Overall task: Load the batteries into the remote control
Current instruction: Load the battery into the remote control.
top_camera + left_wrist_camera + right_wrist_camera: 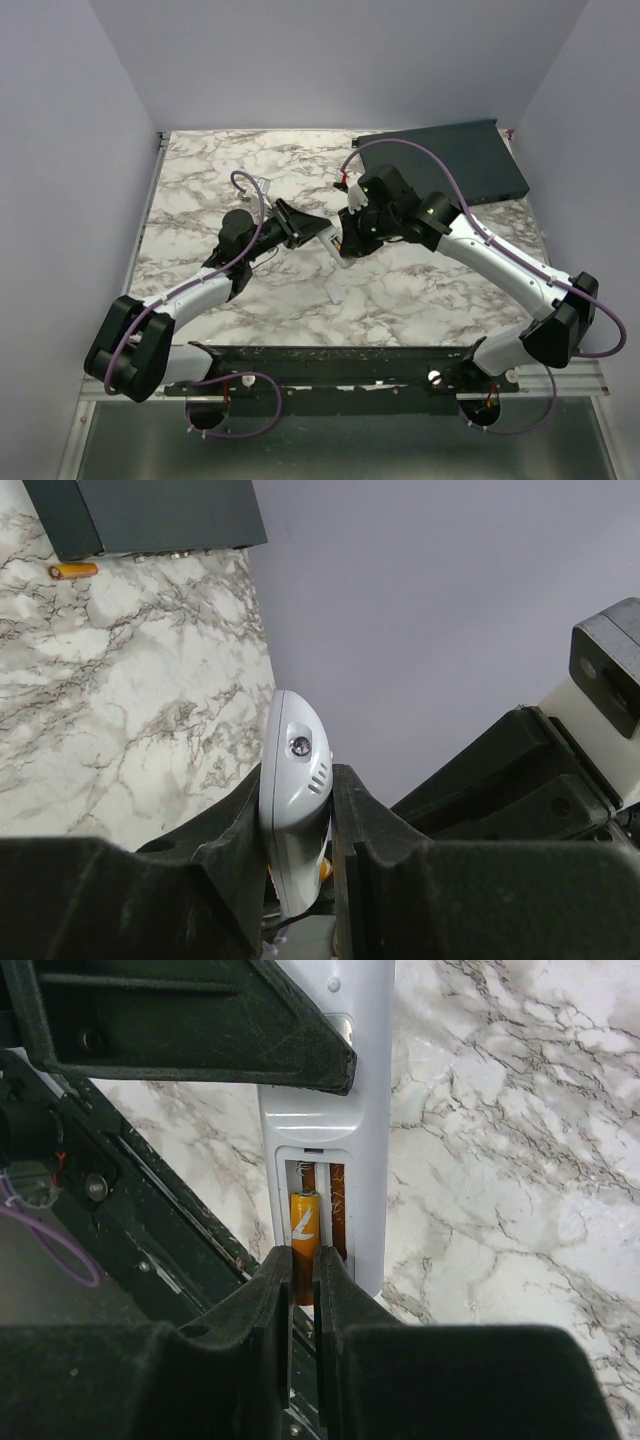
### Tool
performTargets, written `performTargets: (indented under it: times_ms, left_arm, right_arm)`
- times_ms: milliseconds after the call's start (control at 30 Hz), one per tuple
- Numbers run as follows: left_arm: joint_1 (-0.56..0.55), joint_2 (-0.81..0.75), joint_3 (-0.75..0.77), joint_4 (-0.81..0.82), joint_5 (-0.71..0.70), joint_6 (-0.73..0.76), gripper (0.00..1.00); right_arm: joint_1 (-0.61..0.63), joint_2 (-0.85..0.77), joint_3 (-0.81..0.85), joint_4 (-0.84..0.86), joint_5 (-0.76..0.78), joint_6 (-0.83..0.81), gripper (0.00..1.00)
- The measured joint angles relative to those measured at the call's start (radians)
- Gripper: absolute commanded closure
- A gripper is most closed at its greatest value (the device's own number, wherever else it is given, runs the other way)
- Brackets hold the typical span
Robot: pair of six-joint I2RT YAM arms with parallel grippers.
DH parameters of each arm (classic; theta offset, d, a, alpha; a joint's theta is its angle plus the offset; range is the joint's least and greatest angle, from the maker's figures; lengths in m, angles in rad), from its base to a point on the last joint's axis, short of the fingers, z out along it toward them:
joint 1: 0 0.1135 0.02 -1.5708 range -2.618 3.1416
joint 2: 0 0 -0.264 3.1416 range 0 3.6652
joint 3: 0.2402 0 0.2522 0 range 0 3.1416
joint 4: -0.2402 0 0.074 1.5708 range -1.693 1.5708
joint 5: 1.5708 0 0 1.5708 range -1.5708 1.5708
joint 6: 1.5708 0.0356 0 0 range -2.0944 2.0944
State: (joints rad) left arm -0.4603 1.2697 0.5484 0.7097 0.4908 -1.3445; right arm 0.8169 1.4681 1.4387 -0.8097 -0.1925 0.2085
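We see the remote (345,1120) in the centre of the right wrist view, held up over the marble table (520,1160) with its open battery recess facing the camera. The left gripper (297,815) is clamped across its broad faces near the rounded end, at the lower middle of the left wrist view. The right gripper (302,1280) pinches a battery (305,1222) by its lower end, jaws nearly together at the bottom centre of the frame. The battery lies along the left slot of the recess. We cannot tell whether the right slot is filled, since only a copper-coloured strip shows there.

We judge the battery light, rigid and smooth, so it could roll or squirt out of a pinch. Holding it by one end leaves the other end free to meet the contact. The remote looks like light, hard, glossy plastic that may pivot if pushed off-centre, so a grip across its broad faces suits it.

A second battery (75,570) lies on the table at the upper left of the left wrist view, just beside the dark box (150,515). A loose pale piece (333,291) lies below the grippers in the top view.
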Motion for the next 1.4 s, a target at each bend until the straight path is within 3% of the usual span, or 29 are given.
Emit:
performTargets:
  times_ms: [800, 1400]
  left_arm:
    - [0.001, 0.027, 0.000, 0.029, 0.000, -0.016, 1.00]
    - [0.002, 0.053, 0.000, 0.061, 0.016, -0.037, 1.00]
  right_arm:
    - [0.000, 0.019, 0.010, 0.009, 0.019, 0.000, 0.96]
    - [0.000, 0.024, 0.012, 0.016, 0.022, 0.000, 0.82]
